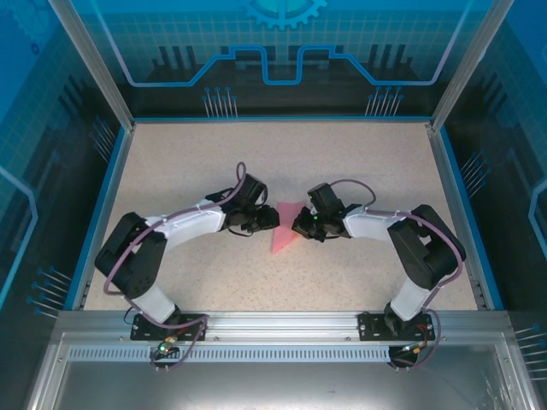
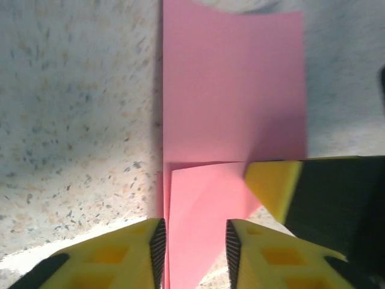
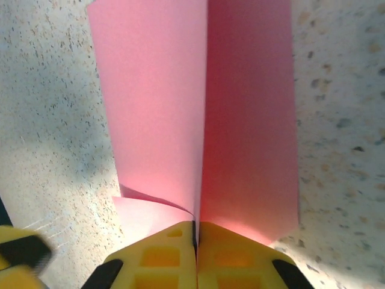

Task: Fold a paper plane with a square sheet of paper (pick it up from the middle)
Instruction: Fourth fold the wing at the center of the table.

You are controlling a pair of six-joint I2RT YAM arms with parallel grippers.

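Two grippers meet over the folded pink sheet [image 1: 284, 231] in the middle of the table [image 1: 179, 162]: our right gripper [image 3: 195, 232] pinches its raised crease tight; our left gripper [image 2: 195, 235] stands unclenched, fingers [image 2: 144, 253] apart around a flap.

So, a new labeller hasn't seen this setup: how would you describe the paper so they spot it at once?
On the speckled beige table, go to the middle, where the left gripper and the right gripper face each other. Between them is the paper: a folded sheet pinched by the right one, and the only pink thing on the table.
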